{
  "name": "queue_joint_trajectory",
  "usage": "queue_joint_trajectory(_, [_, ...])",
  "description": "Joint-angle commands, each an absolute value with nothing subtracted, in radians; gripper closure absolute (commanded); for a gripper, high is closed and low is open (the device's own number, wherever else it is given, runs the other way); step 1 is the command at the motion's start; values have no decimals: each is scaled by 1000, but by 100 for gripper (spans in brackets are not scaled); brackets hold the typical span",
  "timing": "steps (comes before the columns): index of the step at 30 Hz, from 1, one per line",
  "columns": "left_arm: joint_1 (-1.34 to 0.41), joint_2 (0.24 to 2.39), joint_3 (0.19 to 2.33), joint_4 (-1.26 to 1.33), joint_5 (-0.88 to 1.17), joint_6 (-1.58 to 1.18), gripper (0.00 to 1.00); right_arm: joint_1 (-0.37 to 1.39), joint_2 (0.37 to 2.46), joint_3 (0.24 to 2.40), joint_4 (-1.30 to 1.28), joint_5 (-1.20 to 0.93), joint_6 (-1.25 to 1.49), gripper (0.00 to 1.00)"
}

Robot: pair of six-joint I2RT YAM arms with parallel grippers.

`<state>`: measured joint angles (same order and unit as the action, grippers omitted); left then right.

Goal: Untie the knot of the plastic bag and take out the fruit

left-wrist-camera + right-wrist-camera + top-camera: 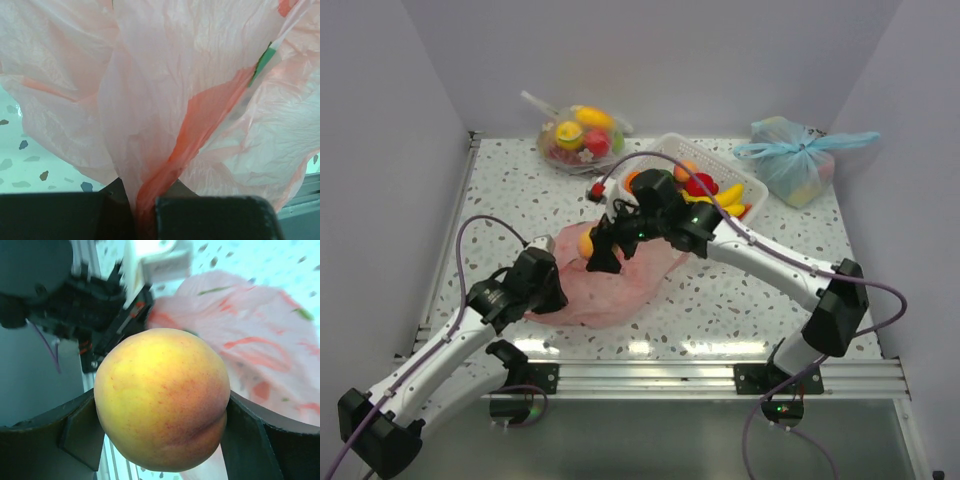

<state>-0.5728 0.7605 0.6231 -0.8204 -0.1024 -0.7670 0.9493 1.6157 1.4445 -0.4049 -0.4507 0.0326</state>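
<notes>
The pink plastic bag (pixel 615 280) lies crumpled on the table in front of the arms. My left gripper (pixel 542 290) is shut on a twisted fold of the bag's film (pixel 165 165) at its left edge. My right gripper (pixel 597 250) is shut on a yellow-red peach (pixel 162 397) and holds it above the bag's far left part; the peach shows in the top view (pixel 586 243). The bag (pixel 250 340) lies below it in the right wrist view. No knot shows. A green-edged shape (pixel 265 57) shows through the film.
A white basket (pixel 745 180) behind the bag holds bananas, a red fruit and an orange. A clear bag of fruit (pixel 582 135) lies at the back left, a light blue tied bag (pixel 798 158) at the back right.
</notes>
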Motion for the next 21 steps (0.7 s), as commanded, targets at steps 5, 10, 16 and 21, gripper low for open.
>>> queue_joint_trajectory(5, [-580,761,661,-822,-124,-721,100,660,1532,1558,-370,-398,138,64])
queue_joint_trajectory(10, [-580,765,681,-796,-98,-666,100,479,1638,1574,-353,-163,238,64])
queue_joint_trajectory(16, [-580,749,735,-718,-52,-560,100,405,1867,1699,-391,-97,276,47])
queue_joint_trajectory(21, [-580,698,770,-649,50,-412,100,403,1922,1755,-428,-97,275,1])
